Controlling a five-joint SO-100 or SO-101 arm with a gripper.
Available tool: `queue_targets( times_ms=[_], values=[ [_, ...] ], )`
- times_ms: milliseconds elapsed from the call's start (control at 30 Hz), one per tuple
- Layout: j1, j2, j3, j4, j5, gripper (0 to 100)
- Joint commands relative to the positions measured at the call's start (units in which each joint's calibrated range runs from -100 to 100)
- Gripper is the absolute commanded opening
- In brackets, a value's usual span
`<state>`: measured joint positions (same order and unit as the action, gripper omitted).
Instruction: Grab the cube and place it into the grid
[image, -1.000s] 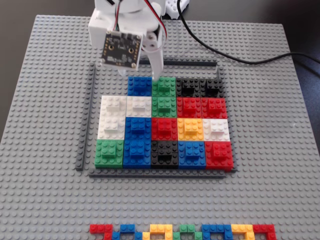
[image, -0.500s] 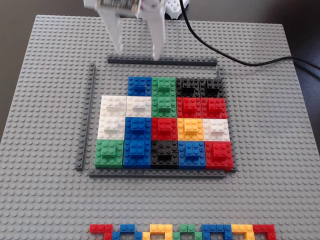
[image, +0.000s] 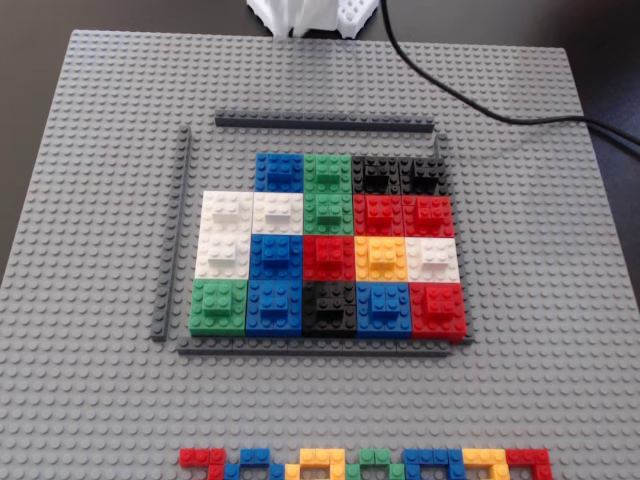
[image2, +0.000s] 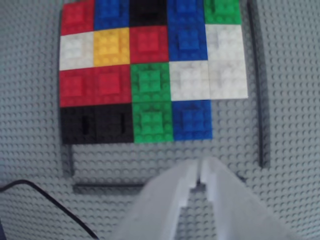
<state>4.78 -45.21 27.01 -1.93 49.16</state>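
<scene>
The blue cube sits in the far row of the grid, left of a green block, with bare baseplate on its other side. In the wrist view the cube lies at the near edge of the grid, free of the fingers. My gripper hangs over the baseplate short of the cube, above a dark grey strip. Its white fingertips touch each other and hold nothing. In the fixed view only a white piece of the arm shows at the top edge.
The large grey studded baseplate carries everything. A black cable runs across its far right corner and shows in the wrist view as well. A strip of small multicoloured bricks lies along the near edge.
The arm has lifted and pulled back from the blue cube toward the far edge, almost out of the fixed view. The cube stays in the grid's far row.
</scene>
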Motion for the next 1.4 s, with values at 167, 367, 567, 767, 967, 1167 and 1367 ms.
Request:
queue_targets(
  times_ms=[167, 367, 567, 767, 967, 1167, 1367],
  values=[
    [-2.5, -15.8, 2.9, -4.2, -2.9, 0],
    [-4.1, -27.6, 17.3, -12.0, -3.9, 0],
    [-6.4, -36.6, 28.7, -16.6, -5.8, 0],
    [-6.9, -44.3, 39.5, -19.9, -6.5, 0],
    [-6.9, -51.9, 50.9, -22.9, -6.4, 0],
    [-6.3, -54.7, 56.7, -23.1, -6.8, 0],
    [-6.2, -54.8, 62.3, -23.6, -6.9, 0]
  ],
)
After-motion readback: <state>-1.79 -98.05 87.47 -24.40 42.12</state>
